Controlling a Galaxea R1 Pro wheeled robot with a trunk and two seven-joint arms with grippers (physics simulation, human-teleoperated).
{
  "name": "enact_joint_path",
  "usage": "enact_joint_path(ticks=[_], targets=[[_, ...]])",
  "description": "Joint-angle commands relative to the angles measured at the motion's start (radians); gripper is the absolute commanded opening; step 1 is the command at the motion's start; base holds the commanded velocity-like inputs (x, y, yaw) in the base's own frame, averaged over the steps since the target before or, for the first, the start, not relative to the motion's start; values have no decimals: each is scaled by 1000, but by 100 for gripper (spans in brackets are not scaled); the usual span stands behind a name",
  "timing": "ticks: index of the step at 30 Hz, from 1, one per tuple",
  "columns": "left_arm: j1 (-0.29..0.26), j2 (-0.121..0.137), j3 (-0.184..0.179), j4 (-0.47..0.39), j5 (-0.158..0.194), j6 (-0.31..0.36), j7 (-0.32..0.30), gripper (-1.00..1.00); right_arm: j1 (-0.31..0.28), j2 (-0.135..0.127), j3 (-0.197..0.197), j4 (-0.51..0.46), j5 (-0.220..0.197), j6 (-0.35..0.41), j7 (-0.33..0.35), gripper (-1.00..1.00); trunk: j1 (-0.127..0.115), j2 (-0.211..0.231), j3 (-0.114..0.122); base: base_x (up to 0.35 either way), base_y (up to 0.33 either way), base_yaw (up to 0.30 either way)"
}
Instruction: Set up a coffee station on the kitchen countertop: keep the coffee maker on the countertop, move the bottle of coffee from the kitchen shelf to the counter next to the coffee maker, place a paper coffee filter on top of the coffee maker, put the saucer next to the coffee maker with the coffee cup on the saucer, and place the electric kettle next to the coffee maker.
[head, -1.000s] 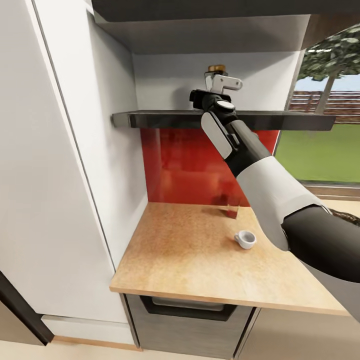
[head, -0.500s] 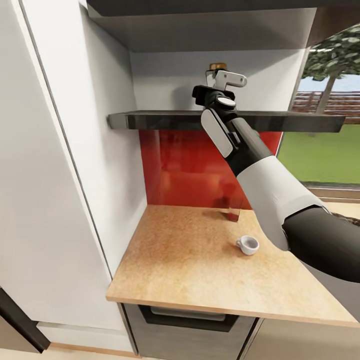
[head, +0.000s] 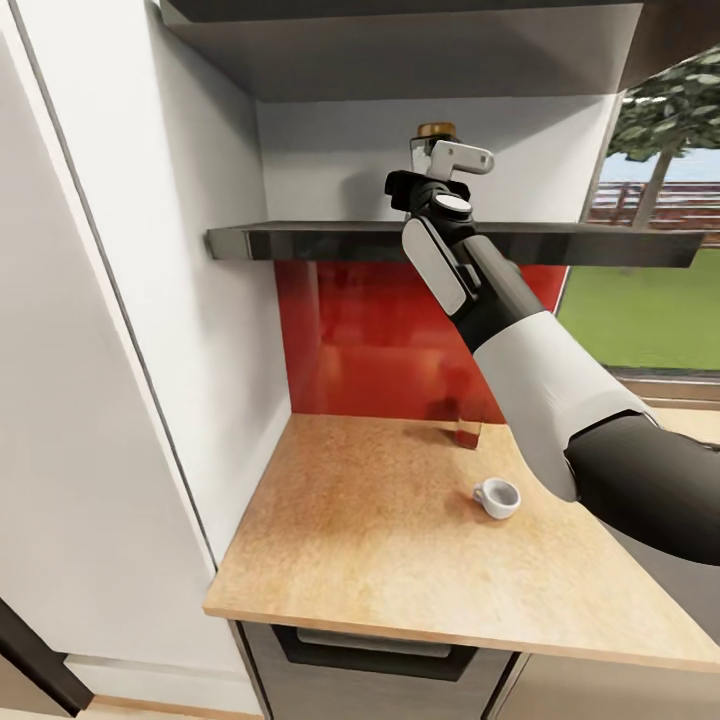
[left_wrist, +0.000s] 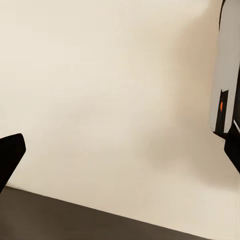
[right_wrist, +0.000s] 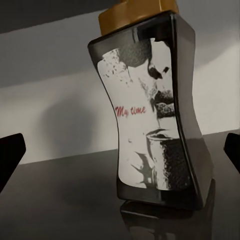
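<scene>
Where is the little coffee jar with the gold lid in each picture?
Head view: the bottle of coffee peeks out behind the right gripper, on the kitchen shelf.
Right wrist view: the jar stands close, between the fingertips.
Left wrist view: a pale wall.
Shared landmark: the dark shelf.

bottle of coffee (right_wrist: 150, 110): on kitchen shelf (head: 330, 240), between the right gripper's (head: 438, 160) fingertips (spread wide) | coffee cup (head: 497, 497): on kitchen countertop (head: 380, 540), far below the fingers
</scene>
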Motion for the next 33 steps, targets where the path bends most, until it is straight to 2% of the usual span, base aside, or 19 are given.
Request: enact_joint_path(ticks=[1,24,33], targets=[[0,-1,-8,2,6,-5,1,100,-1,0,2,-1,-4,4,-7,100,1,-2,-2,77,0,0],[6,1,-8,2,6,-5,0,100,-1,0,8,1,-2,3,-7,100,1,-2,-2,8,0,0],[6,1,-8,2,6,-5,0,100,-1,0,7,1,-2,2,-7,100,1,-2,-2,135,0,0]])
